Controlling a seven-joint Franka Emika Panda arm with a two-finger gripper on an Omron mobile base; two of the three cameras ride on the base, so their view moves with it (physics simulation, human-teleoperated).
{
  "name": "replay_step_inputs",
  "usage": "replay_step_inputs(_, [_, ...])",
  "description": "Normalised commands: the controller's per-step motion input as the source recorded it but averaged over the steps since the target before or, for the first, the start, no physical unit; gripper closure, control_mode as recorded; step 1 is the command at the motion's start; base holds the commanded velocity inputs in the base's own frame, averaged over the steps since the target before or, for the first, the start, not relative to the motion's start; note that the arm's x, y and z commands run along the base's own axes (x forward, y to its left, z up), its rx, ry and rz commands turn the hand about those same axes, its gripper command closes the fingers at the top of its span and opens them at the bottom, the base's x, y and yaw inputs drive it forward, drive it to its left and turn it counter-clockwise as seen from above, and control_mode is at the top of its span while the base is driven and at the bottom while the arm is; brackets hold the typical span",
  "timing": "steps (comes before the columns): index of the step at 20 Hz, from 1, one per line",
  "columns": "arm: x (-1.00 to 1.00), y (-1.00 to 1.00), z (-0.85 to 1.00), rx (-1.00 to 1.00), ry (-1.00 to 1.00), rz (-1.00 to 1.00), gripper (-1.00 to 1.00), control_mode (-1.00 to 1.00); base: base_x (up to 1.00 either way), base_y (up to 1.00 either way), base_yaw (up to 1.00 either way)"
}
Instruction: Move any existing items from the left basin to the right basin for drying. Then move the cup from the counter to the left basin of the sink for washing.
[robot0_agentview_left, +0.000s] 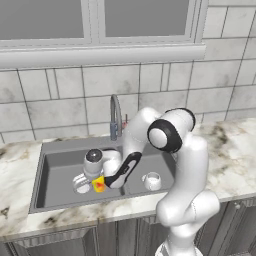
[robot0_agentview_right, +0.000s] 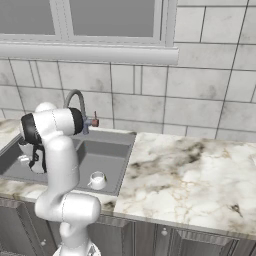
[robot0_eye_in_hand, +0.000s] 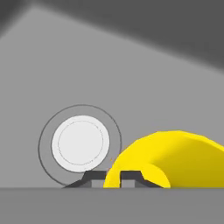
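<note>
The yellow cup (robot0_agentview_left: 99, 185) with its red-orange band is low in the left basin (robot0_agentview_left: 57, 175), just right of the round silver drain (robot0_agentview_left: 80, 184). My gripper (robot0_agentview_left: 101, 180) reaches down into that basin and is shut on the cup's rim. In the hand view the cup (robot0_eye_in_hand: 179, 157) lies close at the lower right, its wall between the two dark fingertips of the gripper (robot0_eye_in_hand: 112, 178), with the drain (robot0_eye_in_hand: 81, 143) to its left. The white mug (robot0_agentview_left: 151, 180) stands upright in the right basin (robot0_agentview_left: 162, 162), also seen as the mug (robot0_agentview_right: 97, 180).
The curved grey faucet (robot0_agentview_left: 116, 117) with its red lever rises behind the divider between the basins. Marble counter (robot0_agentview_right: 190, 170) stretches wide to the right of the sink. A tiled wall and window sill stand behind.
</note>
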Motion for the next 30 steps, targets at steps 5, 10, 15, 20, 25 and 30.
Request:
replay_step_inputs(5, [0.03,0.0,-0.16,0.0,0.01,0.02,1.0,-1.0,0.0,0.0,0.0])
replay_step_inputs(10, [-0.07,-0.03,-0.05,0.03,-0.01,0.02,-1.0,-1.0,0.0,0.0,0.0])
replay_step_inputs(15, [0.0,0.0,0.0,0.01,-0.02,0.0,-1.0,-1.0,0.0,0.0,0.0])
replay_step_inputs(20, [0.0,0.0,0.09,0.0,0.0,0.0,-1.0,-1.0,0.0,0.0,0.0])
replay_step_inputs(25, [0.0,0.0,0.21,0.0,0.0,0.0,-1.0,-1.0,0.0,0.0,0.0])
replay_step_inputs(30, [0.0,0.0,0.35,0.0,0.0,0.0,-1.0,-1.0,0.0,0.0,0.0])
